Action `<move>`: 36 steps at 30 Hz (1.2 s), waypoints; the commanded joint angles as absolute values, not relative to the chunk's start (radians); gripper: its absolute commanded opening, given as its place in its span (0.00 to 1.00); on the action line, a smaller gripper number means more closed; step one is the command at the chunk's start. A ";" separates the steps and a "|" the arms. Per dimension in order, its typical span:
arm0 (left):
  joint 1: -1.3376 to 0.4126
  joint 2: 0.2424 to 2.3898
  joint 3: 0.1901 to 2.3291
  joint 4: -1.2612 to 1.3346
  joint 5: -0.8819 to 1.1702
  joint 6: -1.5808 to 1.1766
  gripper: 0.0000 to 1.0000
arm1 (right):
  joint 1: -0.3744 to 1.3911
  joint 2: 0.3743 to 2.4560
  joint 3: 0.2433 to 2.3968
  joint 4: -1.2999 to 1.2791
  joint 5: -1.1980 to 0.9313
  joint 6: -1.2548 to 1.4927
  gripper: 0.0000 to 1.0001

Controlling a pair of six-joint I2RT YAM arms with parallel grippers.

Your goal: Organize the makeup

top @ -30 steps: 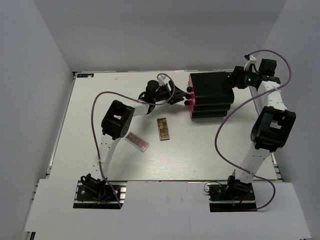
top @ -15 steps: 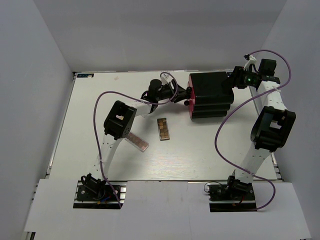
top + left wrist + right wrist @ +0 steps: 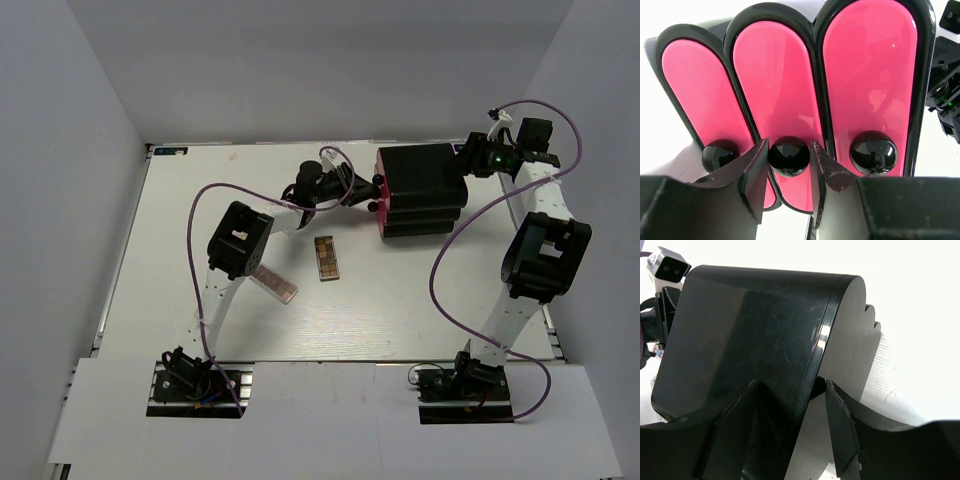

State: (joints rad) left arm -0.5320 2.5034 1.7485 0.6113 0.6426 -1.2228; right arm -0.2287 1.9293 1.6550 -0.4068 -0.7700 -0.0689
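A brown eyeshadow palette (image 3: 327, 257) and a pink palette (image 3: 274, 284) lie flat on the table, left of the black box with pink drawers (image 3: 420, 190). My left gripper (image 3: 372, 190) is at the box's pink front. In the left wrist view, the left gripper (image 3: 788, 150) is shut on the middle drawer's black knob (image 3: 788, 156), with one finger on each side. My right gripper (image 3: 468, 165) is at the box's far right corner. In the right wrist view, the right gripper (image 3: 790, 387) straddles the box's back rim (image 3: 812, 365) without gripping it. Other makeup is out of view.
All three pink drawers (image 3: 867, 75) look closed, each with a black knob. Grey walls enclose the table on the left, back and right. The box stands near the back right of the table.
My left gripper has moved right to the box front and its jaws have closed from a wide spread onto the middle knob. The right arm, the box and the palettes have not moved.
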 commanded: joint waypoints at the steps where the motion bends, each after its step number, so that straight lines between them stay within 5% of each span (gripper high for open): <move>1: -0.537 2.462 1.712 0.632 0.672 -1.218 0.37 | -0.198 1.987 1.631 -0.499 -0.735 -0.091 0.60; 26: -0.385 2.247 1.399 0.537 0.695 -1.098 0.36 | -0.201 1.999 1.634 -0.512 -0.672 -0.081 0.60; 30: -0.376 2.244 1.404 0.511 0.692 -1.094 0.53 | -0.198 1.996 1.632 -0.515 -0.678 -0.086 0.64; 32: -0.376 2.234 1.407 0.485 0.687 -1.080 0.73 | -0.199 1.996 1.634 -0.521 -0.684 -0.095 0.75; 34: -0.376 2.220 1.408 0.453 0.684 -1.069 0.80 | -0.201 1.988 1.637 -0.526 -0.693 -0.104 0.89; 36: -0.364 2.195 1.405 0.437 0.683 -1.052 0.84 | -0.201 1.983 1.637 -0.525 -0.699 -0.107 0.89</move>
State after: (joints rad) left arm -0.3805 2.2955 1.4136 0.5022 0.6998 -1.1015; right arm -0.2134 1.9419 1.6547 -0.4187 -0.7609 -0.0483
